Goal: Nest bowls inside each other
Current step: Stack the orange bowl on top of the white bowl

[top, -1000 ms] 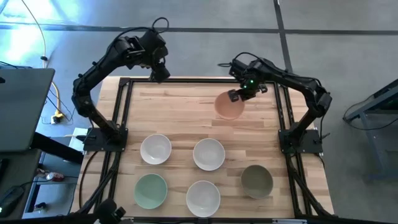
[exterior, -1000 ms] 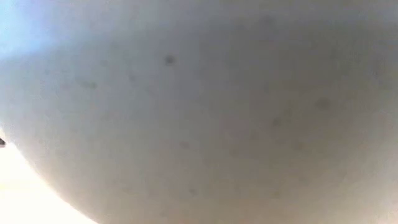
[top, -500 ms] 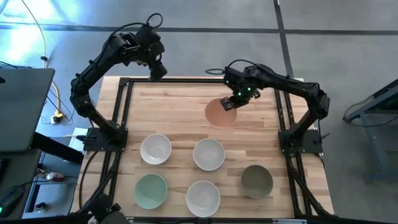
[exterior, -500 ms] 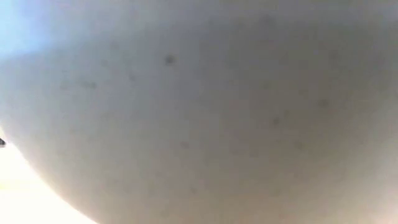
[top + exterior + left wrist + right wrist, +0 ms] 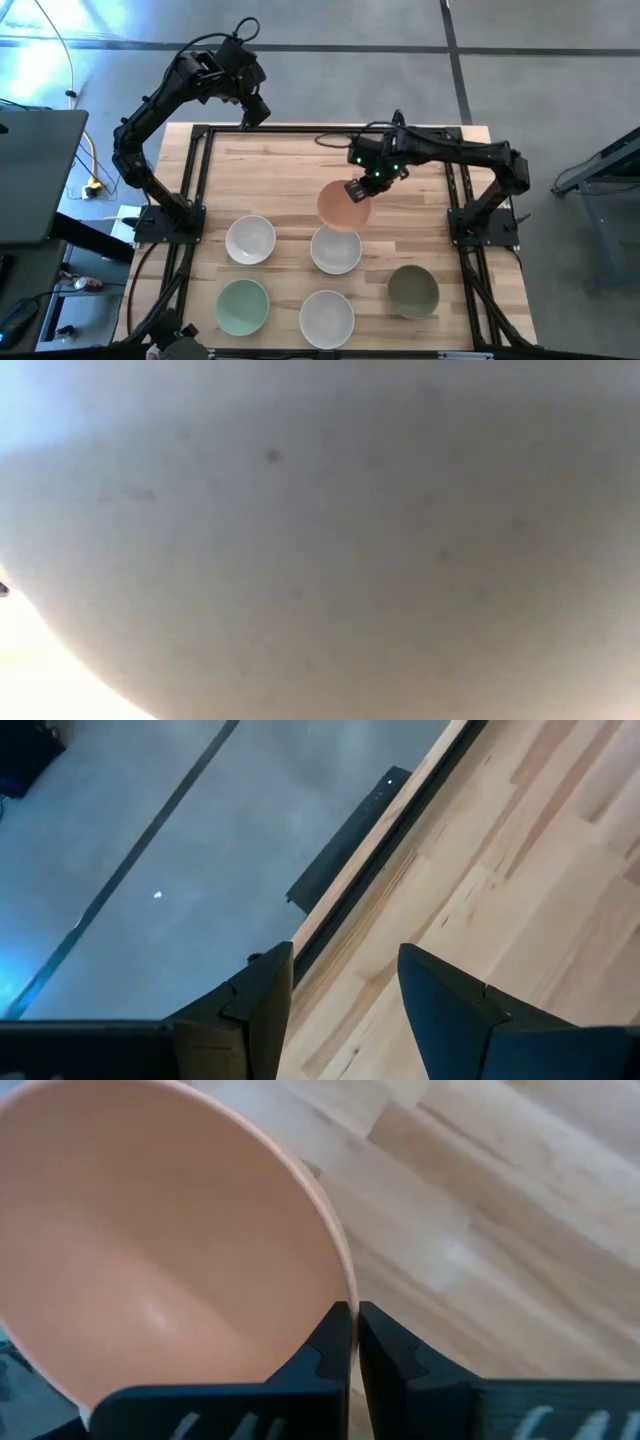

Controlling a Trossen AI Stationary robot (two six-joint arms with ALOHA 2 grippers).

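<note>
- I have the peach bowl pinched by its rim in the right gripper, hanging just beside the white bowl.
- That thin rim pinch could slip, or the bowl could land tilted.
- Left gripper is spread, idle at the table's far edge.

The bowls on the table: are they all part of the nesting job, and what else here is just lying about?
Part of the job:
- peach-orange bowl, pinched at its rim by the right gripper
- three white bowls
- mint green bowl
- olive bowl

Just about:
- left gripper, open over the table's far edge, holding nothing
- wooden table
</note>
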